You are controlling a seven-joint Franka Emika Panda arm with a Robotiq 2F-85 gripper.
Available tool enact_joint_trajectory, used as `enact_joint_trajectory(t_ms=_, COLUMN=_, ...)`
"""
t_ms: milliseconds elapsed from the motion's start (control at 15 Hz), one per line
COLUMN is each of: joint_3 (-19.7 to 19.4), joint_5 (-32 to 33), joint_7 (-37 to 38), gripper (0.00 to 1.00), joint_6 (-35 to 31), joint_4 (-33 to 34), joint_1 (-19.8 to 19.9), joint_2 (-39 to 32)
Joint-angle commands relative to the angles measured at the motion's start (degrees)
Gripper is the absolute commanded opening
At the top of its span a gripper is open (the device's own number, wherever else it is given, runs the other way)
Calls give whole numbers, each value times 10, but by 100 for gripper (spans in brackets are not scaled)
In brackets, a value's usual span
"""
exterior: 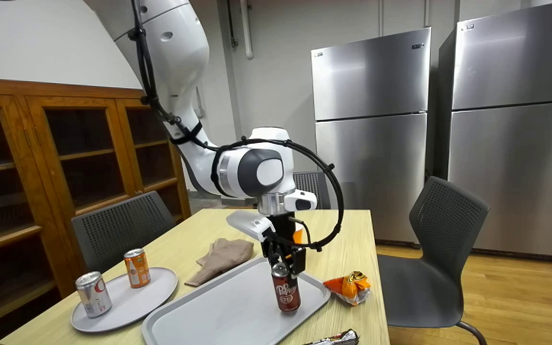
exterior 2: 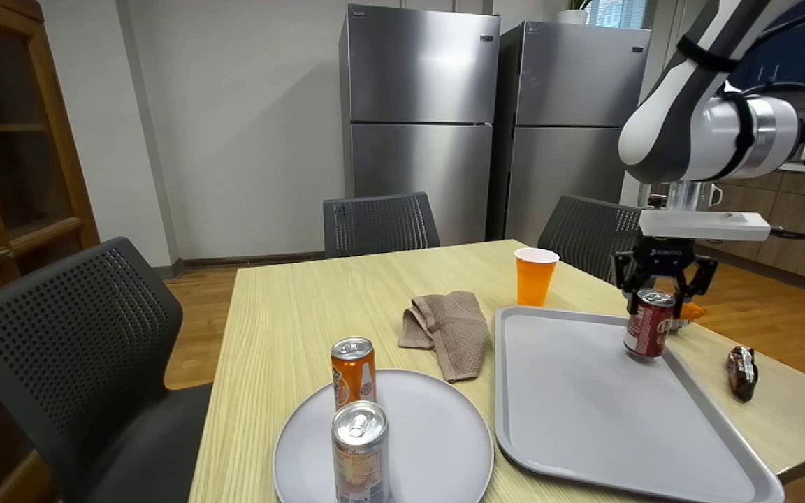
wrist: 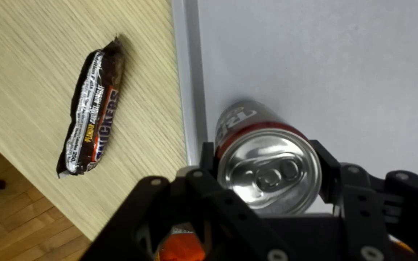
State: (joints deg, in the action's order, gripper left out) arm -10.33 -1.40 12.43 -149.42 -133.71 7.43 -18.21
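A dark red Dr Pepper can (exterior: 287, 293) stands upright near one edge of a grey tray (exterior: 218, 306). It also shows in an exterior view (exterior 2: 647, 334) and from above in the wrist view (wrist: 267, 174). My black gripper (exterior 2: 656, 304) points down over the tray, its fingers on both sides of the can's upper part. In the wrist view, both fingers of the gripper (wrist: 267, 159) press against the can's sides near the silver lid. I cannot tell whether the can's base touches the tray or hangs just above it.
A Snickers bar (wrist: 93, 112) and an orange snack bag (exterior: 350, 287) lie beside the tray. A round plate (exterior 2: 437, 447) holds an orange can (exterior 2: 353, 374) and a silver can (exterior 2: 360, 454). A brown cloth (exterior 2: 448, 332) and orange cup (exterior 2: 535, 279) are nearby. Chairs surround the table.
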Motion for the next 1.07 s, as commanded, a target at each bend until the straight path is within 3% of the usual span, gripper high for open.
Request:
enact_joint_trajectory(t_ms=0, joint_3=2, joint_5=-6, joint_7=-15, gripper=38, joint_6=8, joint_4=24, joint_1=4, joint_2=-11)
enact_joint_trajectory(t_ms=67, joint_3=2, joint_5=-5, joint_7=-16, gripper=72, joint_6=7, joint_4=24, joint_1=3, joint_2=-10)
enact_joint_trajectory(t_ms=133, joint_3=3, joint_5=-8, joint_7=-19, gripper=89, joint_6=6, joint_4=21, joint_1=4, joint_2=-3)
enact_joint_trajectory(t_ms=200, joint_3=5, joint_5=-10, joint_7=-23, gripper=96, joint_6=3, joint_4=17, joint_1=5, joint_2=7)
enact_joint_trajectory(t_ms=333, joint_3=7, joint_5=-11, joint_7=-30, gripper=100, joint_6=-5, joint_4=9, joint_1=4, joint_2=30)
enact_joint_trajectory(t_ms=1000, joint_3=51, joint_5=-21, joint_7=-59, gripper=100, joint_6=-14, joint_4=-46, joint_1=-26, joint_2=141)
